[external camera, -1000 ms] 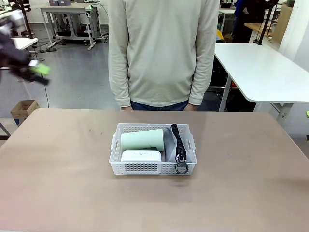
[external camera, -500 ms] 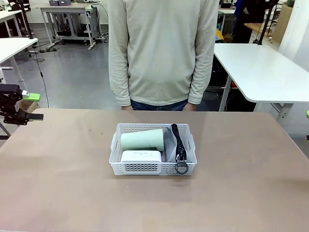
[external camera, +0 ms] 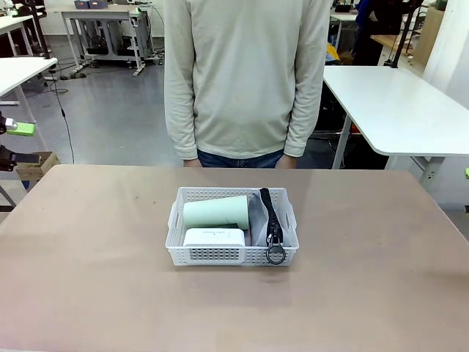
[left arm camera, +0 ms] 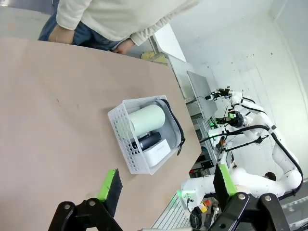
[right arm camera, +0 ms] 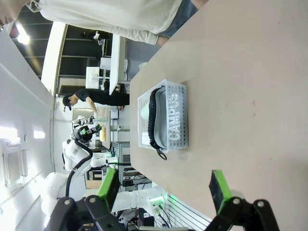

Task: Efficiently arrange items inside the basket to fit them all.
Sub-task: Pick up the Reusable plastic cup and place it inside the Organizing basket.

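Both claws gape empty; left wrist view reveals stapler [left arm camera: 148, 140] inside basket [left arm camera: 126, 144].

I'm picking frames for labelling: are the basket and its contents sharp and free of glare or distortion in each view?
Front view: basket sharp, evenly lit, soft shadow beneath, no glare. Left wrist view: basket clear but small, the picture rolled and wide-angle stretched. Right wrist view: basket clear, turned sideways; bright glare at the left edge washes out the background.

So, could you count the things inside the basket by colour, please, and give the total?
Pale green: 1, the cup
White: 1, the box
Grey: 1, the pouch
Black: 1, the stapler
Total: 4, all in the white basket
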Robot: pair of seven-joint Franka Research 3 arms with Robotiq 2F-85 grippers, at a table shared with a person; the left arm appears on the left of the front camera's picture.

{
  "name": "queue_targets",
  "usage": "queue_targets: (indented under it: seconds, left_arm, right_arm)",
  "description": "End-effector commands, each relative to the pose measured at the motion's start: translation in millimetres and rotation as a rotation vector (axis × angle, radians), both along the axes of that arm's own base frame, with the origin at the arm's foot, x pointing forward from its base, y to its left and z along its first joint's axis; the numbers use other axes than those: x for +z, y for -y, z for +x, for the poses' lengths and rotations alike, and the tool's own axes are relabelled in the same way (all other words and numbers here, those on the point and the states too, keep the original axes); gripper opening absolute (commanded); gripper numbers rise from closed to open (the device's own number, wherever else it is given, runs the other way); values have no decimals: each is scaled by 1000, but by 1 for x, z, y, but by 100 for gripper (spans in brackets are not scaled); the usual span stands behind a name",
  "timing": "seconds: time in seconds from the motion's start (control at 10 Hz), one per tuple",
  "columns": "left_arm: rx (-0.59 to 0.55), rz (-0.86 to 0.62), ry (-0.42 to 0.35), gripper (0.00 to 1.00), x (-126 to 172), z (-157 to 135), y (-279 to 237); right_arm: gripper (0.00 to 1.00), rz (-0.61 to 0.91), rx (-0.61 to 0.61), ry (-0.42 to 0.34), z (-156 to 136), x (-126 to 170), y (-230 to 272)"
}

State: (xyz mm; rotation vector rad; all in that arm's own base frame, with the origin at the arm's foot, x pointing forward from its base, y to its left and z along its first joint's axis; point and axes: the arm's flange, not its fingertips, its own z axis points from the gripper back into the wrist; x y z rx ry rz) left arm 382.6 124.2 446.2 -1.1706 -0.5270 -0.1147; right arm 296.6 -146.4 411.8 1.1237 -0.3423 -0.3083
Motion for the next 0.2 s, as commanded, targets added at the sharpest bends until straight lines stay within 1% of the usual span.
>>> queue_targets:
  seconds: [0.0, 0.1]
  left_arm:
    - [-13, -2, -8, 100, -3, -2, 3]
    - [-13, -2, -8, 100, -3, -2, 3]
  right_arm:
    - [100, 3, 9, 32, 0, 1, 1]
    - [100, 3, 9, 32, 0, 1, 1]
